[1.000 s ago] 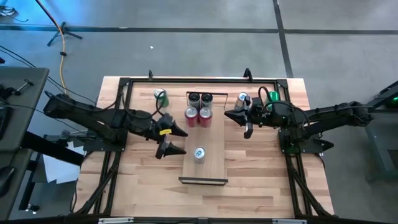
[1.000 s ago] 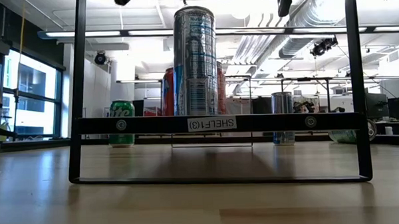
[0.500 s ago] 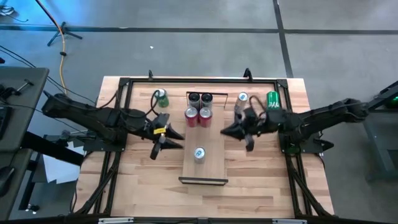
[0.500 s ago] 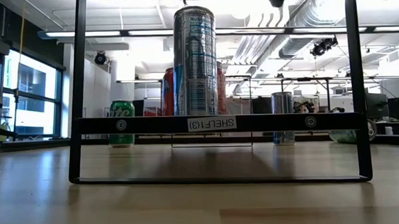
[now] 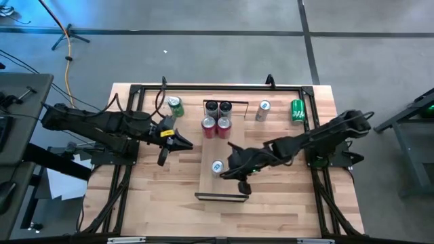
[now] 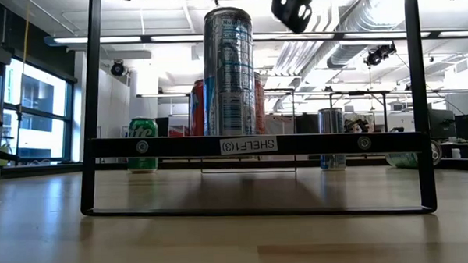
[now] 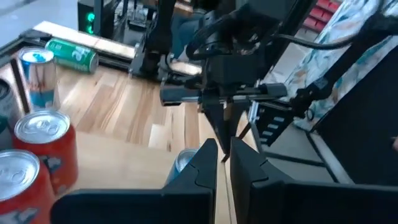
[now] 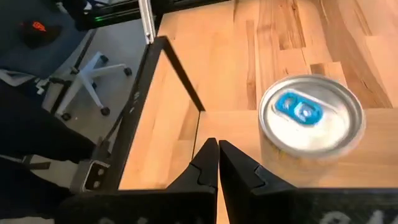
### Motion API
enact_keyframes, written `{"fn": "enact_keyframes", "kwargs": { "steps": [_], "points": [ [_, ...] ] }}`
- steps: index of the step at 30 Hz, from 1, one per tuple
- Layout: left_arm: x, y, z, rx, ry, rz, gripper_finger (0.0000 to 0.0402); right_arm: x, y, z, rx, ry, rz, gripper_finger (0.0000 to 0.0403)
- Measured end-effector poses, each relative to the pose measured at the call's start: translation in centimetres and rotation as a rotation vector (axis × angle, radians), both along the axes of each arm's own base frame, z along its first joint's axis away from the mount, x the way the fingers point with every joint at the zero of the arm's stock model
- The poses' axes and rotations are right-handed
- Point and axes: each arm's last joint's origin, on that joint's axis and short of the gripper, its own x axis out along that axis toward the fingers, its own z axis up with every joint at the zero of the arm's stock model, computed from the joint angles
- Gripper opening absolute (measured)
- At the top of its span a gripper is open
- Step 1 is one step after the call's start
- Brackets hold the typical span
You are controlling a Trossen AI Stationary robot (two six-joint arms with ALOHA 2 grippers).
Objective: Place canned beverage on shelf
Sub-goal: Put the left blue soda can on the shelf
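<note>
A silver can stands on the shelf. The right gripper, jaws shut and empty, hovers just beside it; its wrist view shows the blue tab, probably untouched. The left gripper, jaws shut, is off the shelf.

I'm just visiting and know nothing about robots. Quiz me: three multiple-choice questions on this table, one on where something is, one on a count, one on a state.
1. Where does the silver can with the blue tab stand?
A. on the floor
B. on the shelf
C. in a gripper

2. How many red cans stand on the shelf?
A. two
B. five
C. none

3. How does the green can near the table's right edge rest?
A. upright
B. stacked on another can
C. on its side

Answers:
1 B: the high view shows it on the narrow pale board, next to the shut right gripper.
2 A: two red tops sit side by side.
3 C: its whole side shows from above.
</note>
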Motion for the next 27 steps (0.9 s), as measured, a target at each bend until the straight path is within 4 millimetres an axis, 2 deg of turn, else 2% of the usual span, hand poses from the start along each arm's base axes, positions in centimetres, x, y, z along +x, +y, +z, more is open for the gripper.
{"fn": "enact_keyframes", "kwargs": {
  "steps": [4, 9, 15, 17, 27],
  "points": [
    [-0.3, 0.1, -0.3, 0.006, 0.036, 0.009, 0.0002, 1.0, 0.3, -0.8, 0.026, 0.036, -0.026, 0.0],
    [-0.4, 0.1, -0.6, -0.016, 0.075, 0.024, 0.0001, 1.1, 0.3, -1.0, 0.221, 0.121, -0.173, 0.0],
    [-0.4, 0.1, -0.6, -0.029, 0.071, 0.031, 0.0001, 1.1, 0.2, -0.8, 0.719, 0.315, -0.521, 0.0],
    [-0.4, 0.1, -0.6, -0.034, 0.073, 0.033, 0.0001, 1.1, 0.2, -0.9, 0.809, 0.354, -0.597, 0.0],
    [-0.4, 0.1, -0.6, -0.035, 0.073, 0.033, 0.0, 0.6, 0.8, -1.6, 0.815, 0.374, -0.756, 0.0]
  ]
}}
